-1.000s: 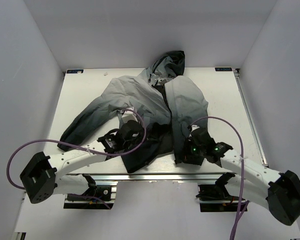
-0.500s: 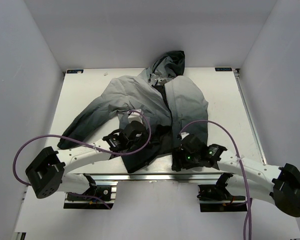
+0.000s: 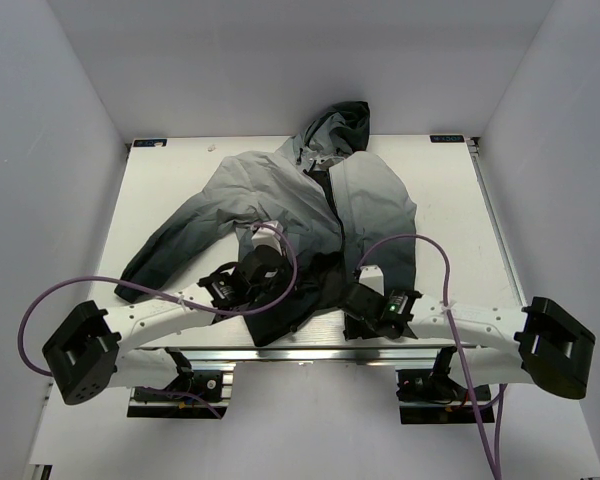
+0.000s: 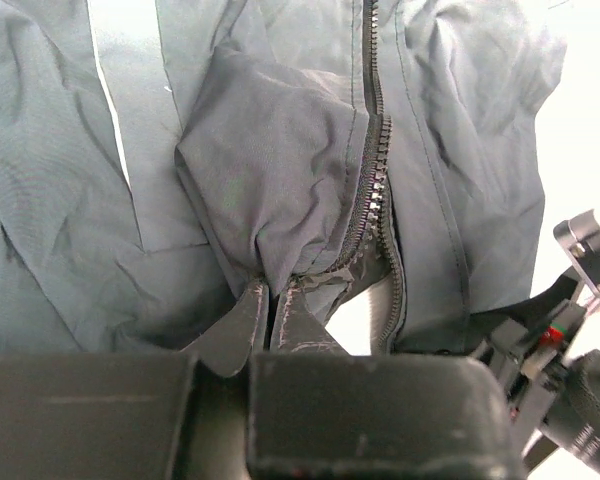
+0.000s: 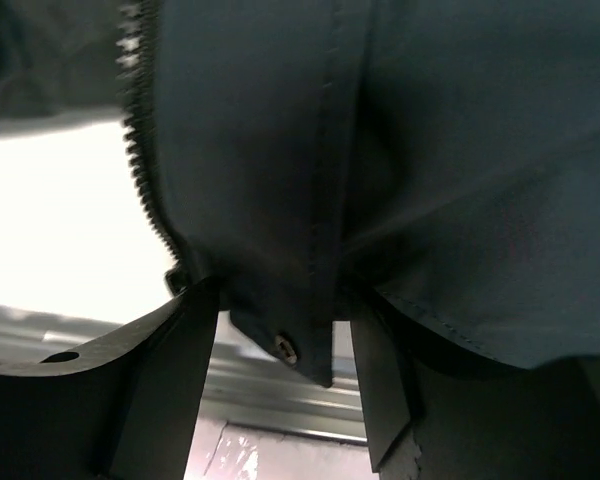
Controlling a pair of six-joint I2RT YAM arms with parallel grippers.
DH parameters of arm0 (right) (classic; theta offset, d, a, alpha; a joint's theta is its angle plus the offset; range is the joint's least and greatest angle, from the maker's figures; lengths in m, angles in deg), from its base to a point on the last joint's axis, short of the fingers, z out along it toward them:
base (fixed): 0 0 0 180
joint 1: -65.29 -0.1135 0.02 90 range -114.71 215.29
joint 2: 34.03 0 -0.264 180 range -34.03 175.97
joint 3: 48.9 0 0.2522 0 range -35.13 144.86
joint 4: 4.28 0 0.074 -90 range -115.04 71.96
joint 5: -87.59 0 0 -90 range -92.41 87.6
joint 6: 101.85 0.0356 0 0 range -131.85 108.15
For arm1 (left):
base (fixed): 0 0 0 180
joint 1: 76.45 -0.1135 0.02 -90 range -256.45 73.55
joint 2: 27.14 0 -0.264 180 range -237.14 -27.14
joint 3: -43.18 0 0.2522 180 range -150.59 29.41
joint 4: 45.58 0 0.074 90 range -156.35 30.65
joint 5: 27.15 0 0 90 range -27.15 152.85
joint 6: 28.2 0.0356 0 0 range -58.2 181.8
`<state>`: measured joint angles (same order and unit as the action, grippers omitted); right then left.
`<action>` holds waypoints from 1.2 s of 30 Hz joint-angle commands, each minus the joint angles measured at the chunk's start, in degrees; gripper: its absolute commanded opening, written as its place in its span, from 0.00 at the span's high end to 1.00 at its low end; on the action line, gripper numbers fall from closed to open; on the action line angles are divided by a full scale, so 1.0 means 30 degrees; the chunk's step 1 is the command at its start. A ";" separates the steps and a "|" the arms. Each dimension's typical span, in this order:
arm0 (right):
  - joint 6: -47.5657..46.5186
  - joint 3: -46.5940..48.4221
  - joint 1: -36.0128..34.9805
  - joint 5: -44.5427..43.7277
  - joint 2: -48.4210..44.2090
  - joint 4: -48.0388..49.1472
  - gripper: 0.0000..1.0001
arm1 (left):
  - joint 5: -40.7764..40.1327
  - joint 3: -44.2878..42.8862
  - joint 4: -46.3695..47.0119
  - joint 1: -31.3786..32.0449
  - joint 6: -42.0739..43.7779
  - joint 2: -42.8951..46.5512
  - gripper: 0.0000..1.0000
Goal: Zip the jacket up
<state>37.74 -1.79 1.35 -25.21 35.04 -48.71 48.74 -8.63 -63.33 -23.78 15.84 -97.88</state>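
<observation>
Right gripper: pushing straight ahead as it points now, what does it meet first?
Likely the hem of the jacket beside the zipper teeth, already between the open right gripper.

Jacket [image 3: 280,195] — matt creased cloth; zipper [image 4: 373,190] dull dark teeth; table [image 3: 170,170] smooth white.

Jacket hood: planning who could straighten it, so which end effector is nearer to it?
Left. The left end effector pinches the jacket's lower front, below the hood; the right end effector is farther, at the hem corner.

top: bright, even | right wrist: dark, blurred (backlit glare)
</observation>
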 commanded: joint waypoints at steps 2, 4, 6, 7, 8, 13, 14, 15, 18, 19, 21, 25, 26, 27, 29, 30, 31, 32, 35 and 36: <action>0.0729 0.0926 -0.0190 -0.1744 0.0789 -0.0469 0.40 | 0.0249 0.0259 0.0422 -0.0065 -0.0062 0.0787 1.00; 0.0263 0.1044 -0.0219 -0.1510 0.1025 -0.0176 0.40 | 0.0221 0.0288 0.0363 -0.0065 -0.0092 0.0787 1.00; 0.0085 0.1190 -0.0248 -0.1334 0.1290 -0.0117 0.40 | 0.0191 0.0317 0.0392 -0.0065 -0.0092 0.0787 1.00; -0.0032 0.1219 -0.0364 -0.1304 0.1319 -0.0029 0.40 | 0.0191 0.0288 0.0363 -0.0065 -0.0092 0.0758 1.00; -0.0120 0.1249 -0.0453 -0.1304 0.1319 0.0000 0.40 | 0.0220 0.0317 0.0334 -0.0065 -0.0063 0.0729 1.00; -0.0004 0.1249 -0.0483 -0.1304 0.0559 0.0000 0.40 | 0.0308 0.0317 0.0450 -0.0065 -0.0063 0.0728 1.00; -0.0033 0.1278 -0.0512 -0.1304 0.0239 0.0030 0.39 | 0.0337 0.0346 0.0538 -0.0065 -0.0063 0.0728 1.00; -0.0062 0.1336 -0.0512 -0.1304 0.0090 0.0030 0.39 | 0.0396 0.0347 0.0568 -0.0065 -0.0063 0.0728 1.00; -0.0208 0.1396 -0.0512 -0.1216 0.0000 0.0147 0.39 | 0.0484 0.0346 0.0626 -0.0065 -0.0004 0.0699 1.00; -0.0267 0.1367 -0.0483 -0.1129 0.0088 0.0234 0.38 | 0.0571 0.0318 0.0656 -0.0065 -0.0004 0.0699 1.00; -0.0471 0.1308 -0.0512 -0.0690 0.0527 0.0526 0.38 | 0.0660 0.0405 0.0802 -0.0065 -0.0004 0.0728 1.00; -0.0589 0.1425 -0.0512 -0.0483 0.1318 0.0470 0.38 | 0.0690 0.0464 0.0656 -0.0065 -0.0062 0.0816 1.00; -0.0619 0.1367 -0.0512 -0.0512 0.1522 0.0499 0.38 | 0.0660 0.0493 0.0656 -0.0065 -0.0063 0.0932 1.00; -0.0619 0.1308 -0.0541 -0.0513 0.1640 0.0557 0.38 | 0.0660 0.0522 0.0656 -0.0065 -0.0063 0.0992 1.00; -0.0707 0.1249 -0.0483 -0.0629 0.2078 0.0499 0.38 | 0.0572 0.0551 0.0656 -0.0064 -0.0092 0.1079 1.00; -0.0794 0.1162 -0.0512 -0.0630 0.2284 0.0615 0.38 | 0.0543 0.0523 0.0656 -0.0065 -0.0092 0.1051 1.00; -0.0853 0.1103 -0.0512 -0.0543 0.2460 0.0645 0.38 | 0.0514 0.0493 0.0627 -0.0065 -0.0092 0.1080 1.00; -0.1057 0.1045 -0.0512 -0.0484 0.2955 0.0703 0.38 | 0.0484 0.0493 0.0656 -0.0065 -0.0092 0.1051 1.00; -0.1350 0.0636 -0.0512 0.0159 0.4041 0.1259 0.38 | 0.0309 0.0318 0.0334 -0.0064 -0.0121 0.0905 1.00; -0.1352 0.0547 -0.0512 0.0306 0.4334 0.1348 0.38 | 0.0250 0.0317 0.0305 -0.0065 -0.0121 0.0846 1.00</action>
<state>35.42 2.40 0.28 -25.98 43.59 -43.25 50.03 -7.47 -61.96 -23.78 15.65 -96.61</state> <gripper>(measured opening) 0.624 0.034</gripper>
